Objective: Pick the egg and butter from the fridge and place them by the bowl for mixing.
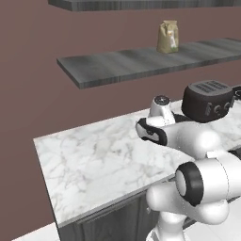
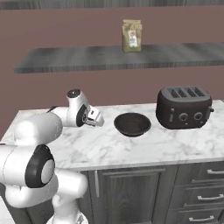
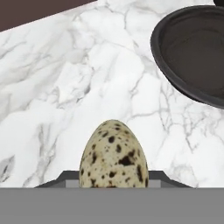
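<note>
**kitchenbot_fan:** So where's it at with the fridge run?

**marble_top:** Roughly halfway, I'd say. The hand (image 2: 97, 119) is hanging over the marble surface (image 2: 144, 148) with the egg (image 3: 113, 155) clamped between its fingers (speckled thing, sitting right up against the hand camera). So the egg is already out of the fridge and is hovering just left of the bowl (image 2: 132, 124), still up in the air, not touching the marble as far as I can tell.

**kitchenbot_fan:** And the butter?

**marble_top:** I'm not spotting any butter on the surface by the bowl, so I'm guessing that trip is still to come. The toaster (image 2: 183, 107) is sitting on the far side of the bowl, well out of the way.

**kitchenbot_fan:** So what's left?

**marble_top:** I'm thinking: lower the egg onto the bare marble beside the bowl, let go, then go back for the butter and set it down nearby too.
</note>
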You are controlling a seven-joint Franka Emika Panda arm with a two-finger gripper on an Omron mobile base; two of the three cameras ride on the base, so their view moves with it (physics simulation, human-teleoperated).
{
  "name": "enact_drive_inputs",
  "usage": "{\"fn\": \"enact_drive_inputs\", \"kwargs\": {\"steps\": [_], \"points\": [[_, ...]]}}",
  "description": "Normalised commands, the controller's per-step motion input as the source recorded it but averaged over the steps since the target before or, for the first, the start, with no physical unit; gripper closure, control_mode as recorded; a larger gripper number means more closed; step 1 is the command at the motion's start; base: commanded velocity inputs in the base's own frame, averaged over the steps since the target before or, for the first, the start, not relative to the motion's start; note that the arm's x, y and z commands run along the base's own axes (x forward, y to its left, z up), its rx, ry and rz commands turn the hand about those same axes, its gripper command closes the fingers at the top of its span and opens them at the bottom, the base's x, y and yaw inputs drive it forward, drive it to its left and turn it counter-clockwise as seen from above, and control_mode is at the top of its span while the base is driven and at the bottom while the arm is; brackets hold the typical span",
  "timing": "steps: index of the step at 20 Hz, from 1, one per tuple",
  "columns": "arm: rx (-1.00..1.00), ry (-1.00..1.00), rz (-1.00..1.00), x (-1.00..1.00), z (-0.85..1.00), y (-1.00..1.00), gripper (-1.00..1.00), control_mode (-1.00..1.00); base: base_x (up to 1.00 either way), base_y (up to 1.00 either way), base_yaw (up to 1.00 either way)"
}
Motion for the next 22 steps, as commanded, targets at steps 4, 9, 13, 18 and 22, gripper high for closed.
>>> {"fn": "enact_drive_inputs", "kwargs": {"steps": [4,9,13,18,22], "points": [[0.00,0.00,-0.11,0.39,-0.29,-0.14,1.00,-1.00,0.00,0.00,0.00],[0.00,0.00,-0.10,0.35,-0.35,-0.16,1.00,-1.00,0.00,0.00,0.00],[0.00,0.00,-0.06,0.41,-0.42,-0.15,1.00,-1.00,0.00,0.00,0.00],[0.00,0.00,-0.05,0.42,-0.33,-0.06,1.00,-1.00,0.00,0.00,0.00],[0.00,0.00,-0.04,0.43,-0.28,-0.03,1.00,-1.00,0.00,0.00,0.00]]}}
